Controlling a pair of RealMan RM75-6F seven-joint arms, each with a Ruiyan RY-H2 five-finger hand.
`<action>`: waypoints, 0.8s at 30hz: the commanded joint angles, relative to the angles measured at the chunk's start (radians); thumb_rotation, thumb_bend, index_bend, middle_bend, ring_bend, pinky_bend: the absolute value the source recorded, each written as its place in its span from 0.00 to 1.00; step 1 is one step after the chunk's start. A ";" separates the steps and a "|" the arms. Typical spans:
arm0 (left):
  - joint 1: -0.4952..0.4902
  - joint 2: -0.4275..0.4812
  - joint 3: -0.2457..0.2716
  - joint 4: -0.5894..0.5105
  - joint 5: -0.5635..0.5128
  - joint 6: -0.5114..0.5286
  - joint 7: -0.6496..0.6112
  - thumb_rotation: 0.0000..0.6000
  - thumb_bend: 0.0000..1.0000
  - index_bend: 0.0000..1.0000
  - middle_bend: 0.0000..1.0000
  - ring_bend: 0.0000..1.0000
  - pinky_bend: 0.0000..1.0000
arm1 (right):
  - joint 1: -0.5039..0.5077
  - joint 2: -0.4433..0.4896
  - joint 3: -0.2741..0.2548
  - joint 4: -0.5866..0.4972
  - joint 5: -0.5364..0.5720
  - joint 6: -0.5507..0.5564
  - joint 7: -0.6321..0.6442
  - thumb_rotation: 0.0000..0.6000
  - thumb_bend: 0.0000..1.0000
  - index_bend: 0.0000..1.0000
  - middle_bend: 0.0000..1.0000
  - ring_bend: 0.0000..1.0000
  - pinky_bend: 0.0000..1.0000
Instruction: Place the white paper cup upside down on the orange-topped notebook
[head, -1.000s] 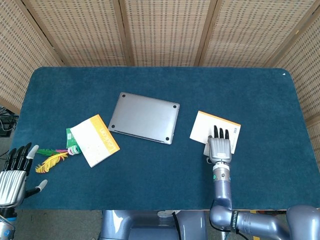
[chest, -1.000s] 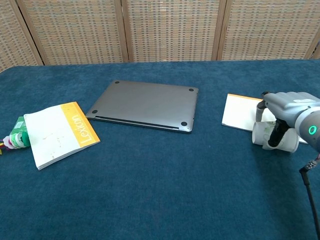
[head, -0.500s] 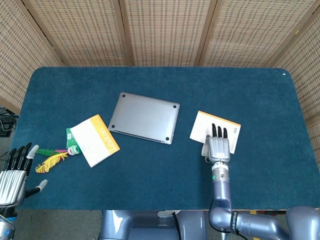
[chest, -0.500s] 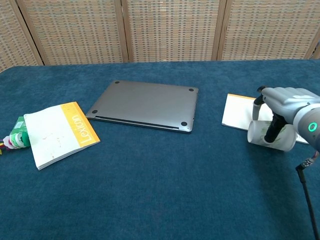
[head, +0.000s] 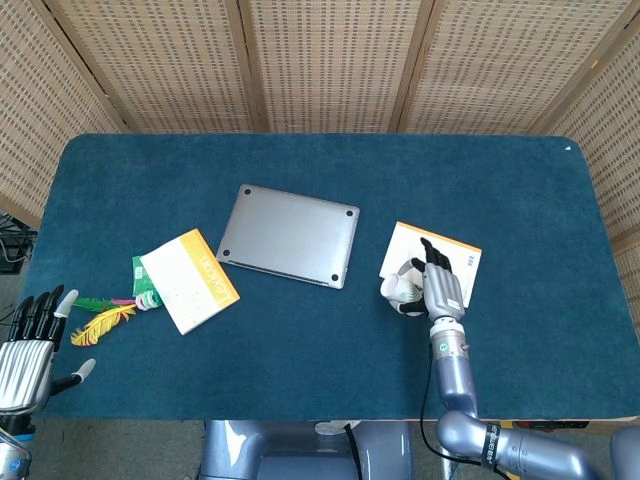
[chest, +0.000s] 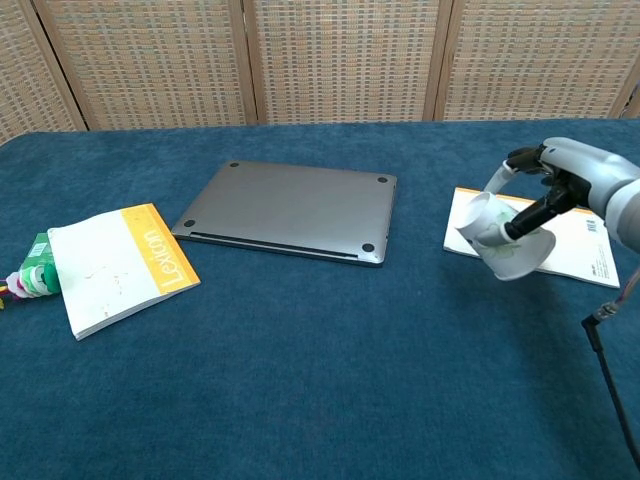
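Laptop (chest: 291, 210) left of notebook (chest: 575, 245); cup (chest: 500, 243) lifted.

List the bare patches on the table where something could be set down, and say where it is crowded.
Widest bare cloth: the near strip of the table, in front of the closed laptop. Also bare: the far band behind the laptop, and the right end beyond the orange-topped notebook. Crowded: the left, with Lexton notebook and feather, and where the right hand holds the white paper cup.

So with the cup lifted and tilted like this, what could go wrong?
The right hand holds the white paper cup tilted, with fingers around it; it could slip or crumple while turning. It hangs over the near left corner of the orange-topped notebook, so it might land partly off the edge and tip.
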 joint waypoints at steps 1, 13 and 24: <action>0.000 -0.001 0.000 0.000 0.001 0.000 0.001 1.00 0.19 0.00 0.00 0.00 0.00 | -0.045 0.031 0.037 -0.012 -0.063 -0.074 0.170 1.00 0.29 0.51 0.02 0.00 0.00; 0.001 -0.004 0.005 -0.001 0.006 0.000 0.011 1.00 0.19 0.00 0.00 0.00 0.00 | -0.076 0.000 0.058 0.106 -0.157 -0.204 0.539 1.00 0.29 0.51 0.01 0.00 0.00; -0.001 -0.006 0.004 0.000 0.004 -0.004 0.014 1.00 0.19 0.00 0.00 0.00 0.00 | -0.064 -0.047 0.012 0.229 -0.209 -0.203 0.563 1.00 0.29 0.51 0.01 0.00 0.00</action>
